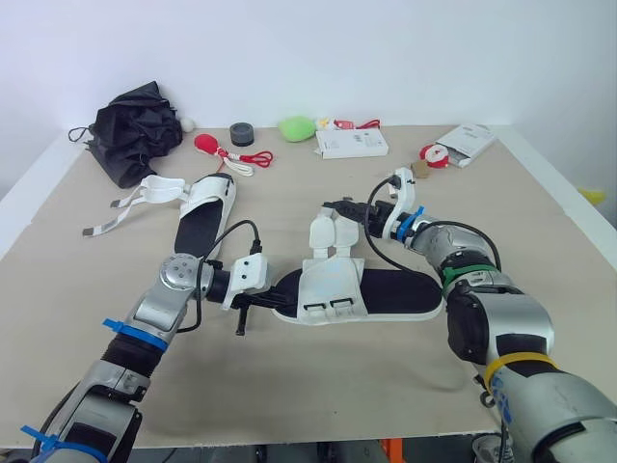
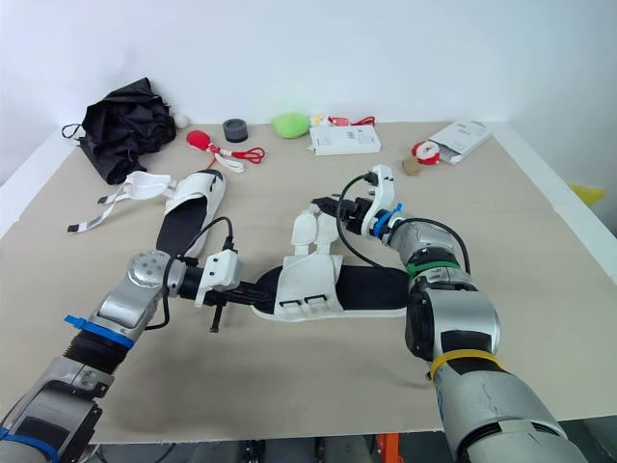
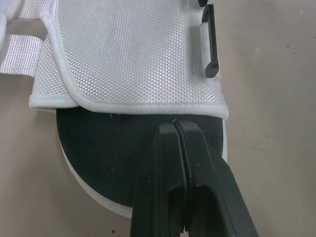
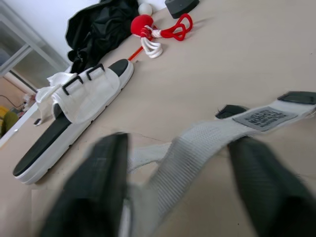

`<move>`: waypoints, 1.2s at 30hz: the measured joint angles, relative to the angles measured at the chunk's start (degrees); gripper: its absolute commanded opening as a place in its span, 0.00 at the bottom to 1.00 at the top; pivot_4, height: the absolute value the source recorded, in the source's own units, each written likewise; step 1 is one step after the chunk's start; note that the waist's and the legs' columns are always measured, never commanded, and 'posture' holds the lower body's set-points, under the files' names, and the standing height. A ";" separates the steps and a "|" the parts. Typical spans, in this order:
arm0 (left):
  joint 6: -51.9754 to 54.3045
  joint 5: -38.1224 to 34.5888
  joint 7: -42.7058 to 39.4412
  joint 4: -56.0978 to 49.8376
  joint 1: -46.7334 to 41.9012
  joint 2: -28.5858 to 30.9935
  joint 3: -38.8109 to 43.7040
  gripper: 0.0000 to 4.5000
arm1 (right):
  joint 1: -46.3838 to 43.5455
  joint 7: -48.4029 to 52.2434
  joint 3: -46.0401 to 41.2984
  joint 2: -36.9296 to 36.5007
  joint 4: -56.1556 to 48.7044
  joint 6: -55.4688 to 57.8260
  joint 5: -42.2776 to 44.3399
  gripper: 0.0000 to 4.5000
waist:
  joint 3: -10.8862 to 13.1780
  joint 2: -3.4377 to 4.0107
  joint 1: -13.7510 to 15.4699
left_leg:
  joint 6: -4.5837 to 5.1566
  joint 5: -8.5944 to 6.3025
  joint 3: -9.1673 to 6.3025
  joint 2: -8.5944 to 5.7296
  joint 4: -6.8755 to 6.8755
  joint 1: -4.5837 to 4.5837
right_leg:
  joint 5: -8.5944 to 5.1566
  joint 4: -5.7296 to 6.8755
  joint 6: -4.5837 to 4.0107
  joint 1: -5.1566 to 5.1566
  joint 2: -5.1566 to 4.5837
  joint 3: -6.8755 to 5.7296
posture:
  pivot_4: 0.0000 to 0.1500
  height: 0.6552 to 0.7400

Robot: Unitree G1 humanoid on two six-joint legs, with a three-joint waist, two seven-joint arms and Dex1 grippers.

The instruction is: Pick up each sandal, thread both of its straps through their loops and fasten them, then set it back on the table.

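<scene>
1. Your left gripper (image 3: 176,123) is closed, its tips resting on the left end of the near sandal (image 1: 395,289), which lies crosswise on the table (image 1: 289,386)
2. Your right gripper (image 1: 333,207) is spread, with a loose strap (image 4: 212,133) between its fingers
3. The loops (image 1: 339,306) face you, so that strap likely comes toward you, right arm nearest

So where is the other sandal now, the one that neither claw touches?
In the left eye view the other sandal lies on the left half of the table, beyond the near sandal and just in front of the black bundle.
</scene>
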 measured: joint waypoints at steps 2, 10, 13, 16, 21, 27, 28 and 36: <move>0.07 0.00 0.34 -0.34 0.26 0.00 0.01 0.00 | 0.00 0.74 -0.05 0.00 0.00 -0.02 -0.23 0.16 | 0.00 0.00 0.01 | 0.00 0.00 -0.01 -0.01 -0.01 0.00 | -0.01 0.00 0.00 0.00 0.00 0.00 | 1.00 1.00; 0.55 -0.06 0.67 -0.73 0.59 -0.01 0.08 0.00 | 0.52 1.75 -0.18 -0.02 -0.22 -1.86 -0.37 0.05 | 0.00 0.00 0.01 | 0.00 0.00 0.00 -0.02 -0.02 0.02 | -0.01 0.00 0.00 0.01 -0.01 0.00 | 1.00 1.00; 0.56 -0.06 0.63 -0.70 0.55 -0.13 0.08 0.00 | 1.84 3.43 -0.14 -0.12 -2.20 -2.57 -0.36 0.05 | 0.00 0.00 0.03 | 0.00 0.00 0.00 -0.03 -0.02 0.02 | -0.02 -0.01 0.01 0.02 -0.02 0.00 | 1.00 1.00; 0.57 -0.05 0.50 -0.44 0.37 -0.36 0.04 0.00 | 4.65 4.58 1.24 -0.41 -7.06 -5.73 -1.99 0.05 | 0.00 0.00 0.08 | 0.00 0.00 -0.01 -0.07 -0.02 0.01 | -0.03 -0.01 0.05 0.03 -0.05 -0.01 | 1.00 1.00; 0.57 -0.05 0.13 -0.01 -0.01 -0.52 -0.02 0.00 | 12.85 2.57 8.09 -0.91 -19.01 -17.12 -9.42 0.05 | 0.00 0.00 0.12 | 0.00 0.00 -0.01 -0.11 -0.02 0.01 | -0.18 -0.02 0.34 0.03 -0.08 -0.01 | 1.00 1.00; 0.55 -0.02 -0.66 0.41 -0.52 -0.75 -0.08 0.00 | 22.13 -4.52 14.57 -4.28 -32.97 -37.19 -19.90 0.05 | 0.00 0.01 0.18 | 0.00 -0.01 0.00 -0.17 -0.03 0.01 | -0.32 -0.02 0.57 0.03 -0.12 0.00 | 1.00 1.00; 0.55 -0.02 -0.71 0.60 -0.56 -0.77 -0.07 0.00 | 22.89 -5.52 14.95 -4.94 -34.69 -39.49 -20.92 0.05 | 0.00 0.00 0.17 | 0.00 -0.01 0.00 -0.17 -0.03 0.01 | -0.32 -0.02 0.58 0.03 -0.12 0.00 | 1.00 1.00; 0.26 -0.01 -1.23 1.82 -1.25 -1.04 -0.18 0.00 | 27.02 -19.44 18.17 -11.76 -45.01 -58.72 -35.35 0.05 | 0.00 0.00 0.26 | 0.00 0.00 0.00 -0.17 -0.03 0.07 | -0.33 -0.02 0.58 0.08 -0.14 -0.01 | 1.00 1.00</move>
